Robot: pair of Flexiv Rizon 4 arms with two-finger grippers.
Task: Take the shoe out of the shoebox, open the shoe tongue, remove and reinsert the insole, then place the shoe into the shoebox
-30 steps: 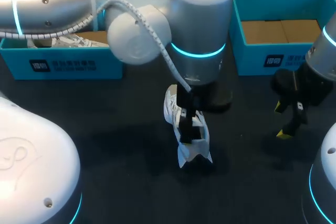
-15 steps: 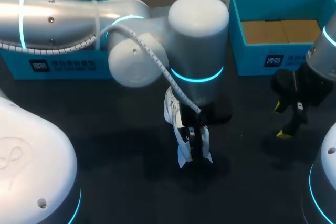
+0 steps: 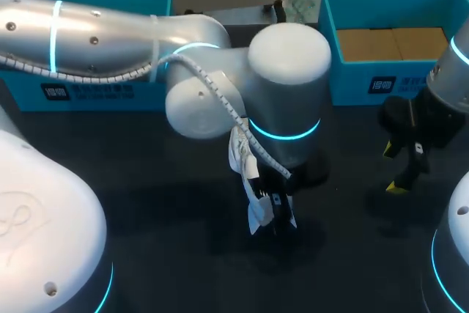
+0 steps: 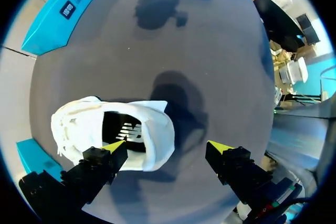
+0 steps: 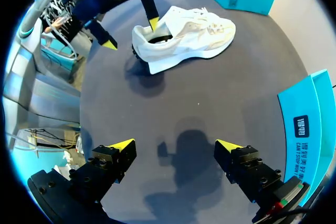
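Sliding along the shoe (image 5: pixel 189 32) toward its heel, my left gripper (image 4: pixel 168 146) is now hanging low over it, in the middle of the table (image 5: pixel 220 93). Its fingers are spread wide. One yellow tip is dipping into the shoe's hole and the other is out past the heel, gripping nothing. I think I am getting ready to reach the insole. My right gripper (image 5: pixel 173 148) is hanging near the right edge, spread wide and holding nothing. Along the far edge, the right box (image 3: pixel 381 82) is showing only brown cardboard (image 3: pixel 392 43). The left box (image 3: pixel 88 89) is mostly hiding behind my left arm (image 3: pixel 110 31).

Shoebox (image 3: pixel 352 86) label (black, legible)
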